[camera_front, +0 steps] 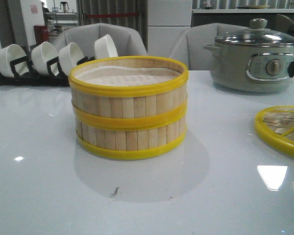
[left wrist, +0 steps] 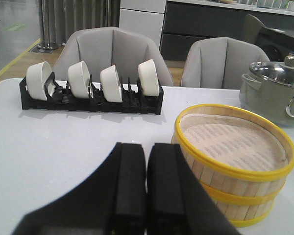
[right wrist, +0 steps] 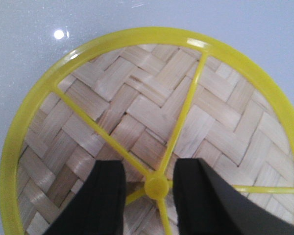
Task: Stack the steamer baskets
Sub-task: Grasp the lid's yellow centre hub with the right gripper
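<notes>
Hanging over the lid (right wrist: 152, 127), the right pincer (right wrist: 148, 196) is open, one finger on each side of the yellow knob (right wrist: 156, 187). The left pincer (left wrist: 146, 181) is closed and empty, near the baskets (camera_front: 129, 105). They sit stacked on the surface (camera_front: 39, 171), mid-way across.

Left pincer (left wrist: 146, 183) closed, empty, above white tabletop (left wrist: 63, 137). Just beside: two stacked steamer baskets (left wrist: 235, 164). Behind: bowl rack (left wrist: 90, 95), pot (left wrist: 277, 90).

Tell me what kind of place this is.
Probably a kitchen or dining showroom: a white table with padded chairs behind, a rack of white bowls, an electric pot and stacked steamer baskets.
</notes>
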Robot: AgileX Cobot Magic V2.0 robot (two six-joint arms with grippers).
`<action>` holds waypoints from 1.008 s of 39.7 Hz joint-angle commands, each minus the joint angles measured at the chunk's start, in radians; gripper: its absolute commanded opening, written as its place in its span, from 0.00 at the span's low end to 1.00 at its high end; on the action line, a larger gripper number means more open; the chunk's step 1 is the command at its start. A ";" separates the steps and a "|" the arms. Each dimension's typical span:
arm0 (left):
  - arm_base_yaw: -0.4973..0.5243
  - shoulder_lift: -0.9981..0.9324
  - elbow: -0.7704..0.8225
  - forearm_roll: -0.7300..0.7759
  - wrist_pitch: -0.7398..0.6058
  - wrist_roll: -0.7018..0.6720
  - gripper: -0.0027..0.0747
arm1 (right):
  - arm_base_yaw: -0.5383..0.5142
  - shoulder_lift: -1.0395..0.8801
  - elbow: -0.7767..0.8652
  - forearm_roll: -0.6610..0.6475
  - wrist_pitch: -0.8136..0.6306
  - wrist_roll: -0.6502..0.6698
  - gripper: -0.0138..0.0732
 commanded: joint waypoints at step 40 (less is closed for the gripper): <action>-0.001 0.015 -0.026 -0.001 -0.091 -0.010 0.15 | -0.017 -0.004 -0.034 -0.008 -0.092 -0.007 0.57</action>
